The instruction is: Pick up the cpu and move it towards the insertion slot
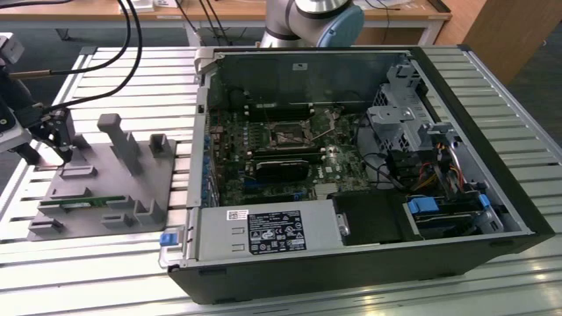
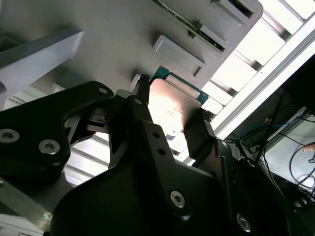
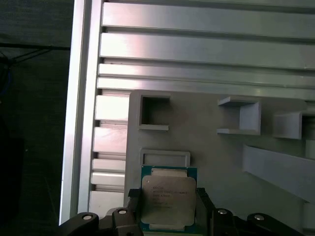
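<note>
The picking-up step is in hand. The gripper (image 1: 50, 148) is over the grey tray (image 1: 131, 191) on the bench (image 1: 131, 66), at the exterior view's left. In the first wrist view its fingers (image 3: 134, 199) are mostly open and press on two sides of the cpu (image 3: 168, 196), so it looks pinched. The chip is off the tray now. The insertion slot (image 1: 288, 137) is well apart, inside the open computer (image 1: 491, 131), so the trip needs a firm hold and a flat chip
</note>
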Tool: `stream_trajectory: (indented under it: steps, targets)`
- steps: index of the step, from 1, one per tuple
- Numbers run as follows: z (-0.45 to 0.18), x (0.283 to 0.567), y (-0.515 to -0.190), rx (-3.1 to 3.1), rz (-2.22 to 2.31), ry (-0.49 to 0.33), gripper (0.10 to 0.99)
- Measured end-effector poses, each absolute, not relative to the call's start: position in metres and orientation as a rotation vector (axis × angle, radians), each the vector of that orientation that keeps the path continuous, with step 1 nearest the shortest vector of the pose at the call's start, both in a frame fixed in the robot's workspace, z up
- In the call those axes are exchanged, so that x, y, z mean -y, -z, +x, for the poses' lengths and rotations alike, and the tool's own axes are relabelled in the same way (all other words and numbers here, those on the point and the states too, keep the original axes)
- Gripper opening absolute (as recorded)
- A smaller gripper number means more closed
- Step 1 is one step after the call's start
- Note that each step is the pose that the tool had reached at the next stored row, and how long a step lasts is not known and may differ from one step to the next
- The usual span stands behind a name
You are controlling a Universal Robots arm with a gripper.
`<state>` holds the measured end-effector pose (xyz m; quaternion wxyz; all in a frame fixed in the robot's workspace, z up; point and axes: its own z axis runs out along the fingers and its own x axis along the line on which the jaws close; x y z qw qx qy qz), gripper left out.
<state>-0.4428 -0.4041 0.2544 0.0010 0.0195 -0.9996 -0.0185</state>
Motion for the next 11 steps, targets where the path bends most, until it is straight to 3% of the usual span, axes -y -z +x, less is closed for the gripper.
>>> stream_trajectory:
  steps: [11]
  targets:
    - [-0.443, 0.404, -0.268, 3.139, 0.061, 0.058, 0.533]
